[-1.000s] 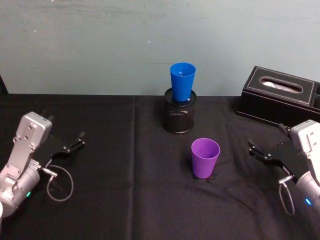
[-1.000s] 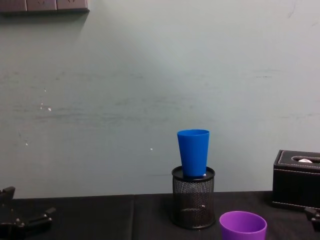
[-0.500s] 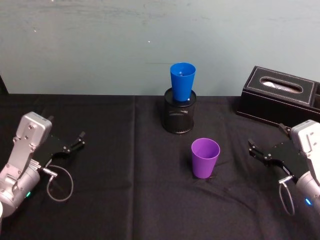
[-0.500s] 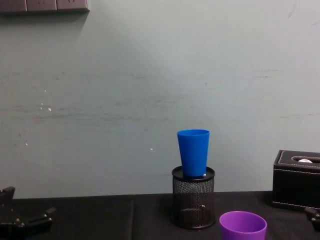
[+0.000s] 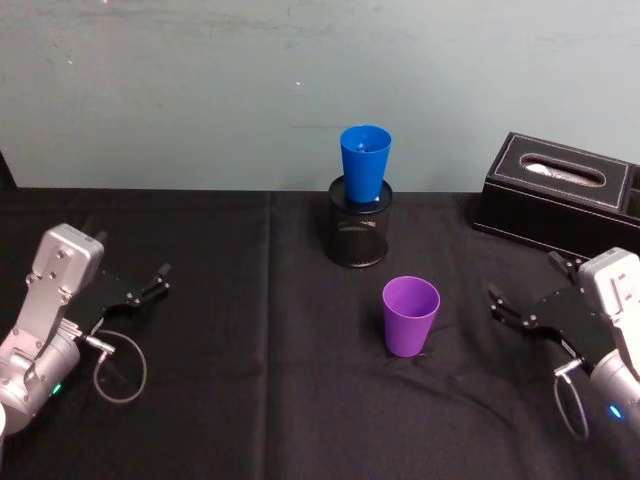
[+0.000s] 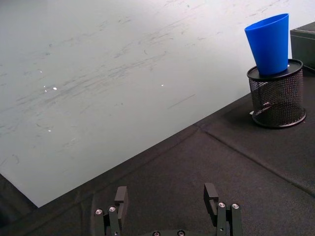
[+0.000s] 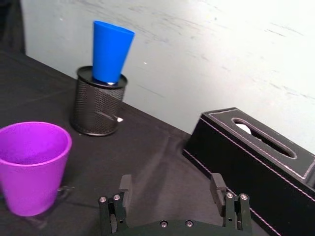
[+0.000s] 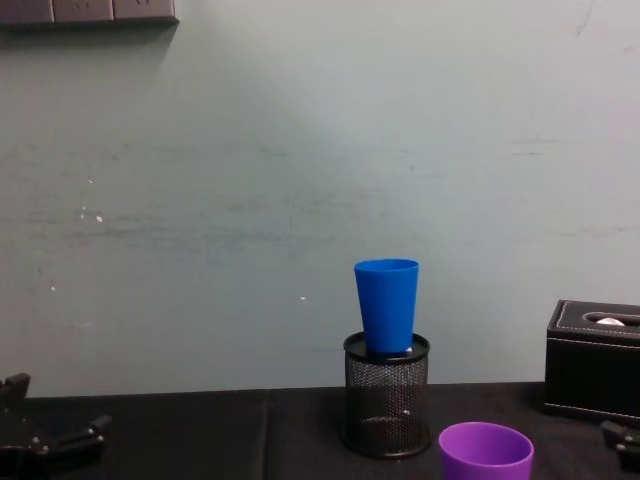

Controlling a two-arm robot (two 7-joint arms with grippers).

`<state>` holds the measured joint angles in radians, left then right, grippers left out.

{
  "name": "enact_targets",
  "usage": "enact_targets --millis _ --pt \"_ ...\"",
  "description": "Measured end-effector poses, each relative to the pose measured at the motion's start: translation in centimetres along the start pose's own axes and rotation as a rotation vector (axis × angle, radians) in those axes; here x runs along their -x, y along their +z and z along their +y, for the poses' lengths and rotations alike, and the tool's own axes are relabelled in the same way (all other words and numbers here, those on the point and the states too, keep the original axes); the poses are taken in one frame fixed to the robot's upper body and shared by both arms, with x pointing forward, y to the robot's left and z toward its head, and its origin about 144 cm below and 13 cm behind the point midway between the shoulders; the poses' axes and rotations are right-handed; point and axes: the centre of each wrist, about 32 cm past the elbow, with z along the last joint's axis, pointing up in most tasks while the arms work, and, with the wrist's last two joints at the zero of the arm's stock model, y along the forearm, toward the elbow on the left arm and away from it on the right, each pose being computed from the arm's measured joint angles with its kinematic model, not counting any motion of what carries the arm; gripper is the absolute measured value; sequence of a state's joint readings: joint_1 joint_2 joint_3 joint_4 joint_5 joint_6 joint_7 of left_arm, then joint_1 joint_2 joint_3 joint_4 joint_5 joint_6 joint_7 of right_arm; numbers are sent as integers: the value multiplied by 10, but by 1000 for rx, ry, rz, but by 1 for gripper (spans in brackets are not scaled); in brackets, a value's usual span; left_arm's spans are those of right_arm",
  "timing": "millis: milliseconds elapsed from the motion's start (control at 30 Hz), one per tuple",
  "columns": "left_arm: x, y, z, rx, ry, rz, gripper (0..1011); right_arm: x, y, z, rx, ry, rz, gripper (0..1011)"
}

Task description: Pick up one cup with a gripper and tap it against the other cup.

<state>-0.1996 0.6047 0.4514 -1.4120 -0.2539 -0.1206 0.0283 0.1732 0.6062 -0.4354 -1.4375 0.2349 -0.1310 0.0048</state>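
The purple cup (image 5: pixel 411 316) stands upright on the black cloth near the middle, and its rim shows in the chest view (image 8: pixel 486 450). Behind it the blue cup (image 5: pixel 364 163) sits upright on an upturned black mesh pen holder (image 5: pixel 359 232). My right gripper (image 5: pixel 521 277) is open to the right of the purple cup, well apart from it, with nothing between its fingers. Its wrist view shows the purple cup (image 7: pixel 30 167) off to one side of the open gripper (image 7: pixel 171 187). My left gripper (image 5: pixel 140 272) rests open at the far left, and nothing lies in the gripper (image 6: pixel 166 194) in its own wrist view.
A black tissue box (image 5: pixel 560 190) stands at the back right, behind the right gripper. A teal wall rises right behind the table. Black cloth covers the table, with bare room between the cups and each arm.
My right gripper has shifted a little towards the purple cup. The left arm and both cups have not moved.
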Motion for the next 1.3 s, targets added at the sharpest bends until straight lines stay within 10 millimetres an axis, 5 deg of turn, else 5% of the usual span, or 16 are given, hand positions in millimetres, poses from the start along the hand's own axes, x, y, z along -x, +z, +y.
enact_targets --millis 1300 --pt "0 0 0 0 0 0 1011 31 -22 -16 -108 233 184 1004"
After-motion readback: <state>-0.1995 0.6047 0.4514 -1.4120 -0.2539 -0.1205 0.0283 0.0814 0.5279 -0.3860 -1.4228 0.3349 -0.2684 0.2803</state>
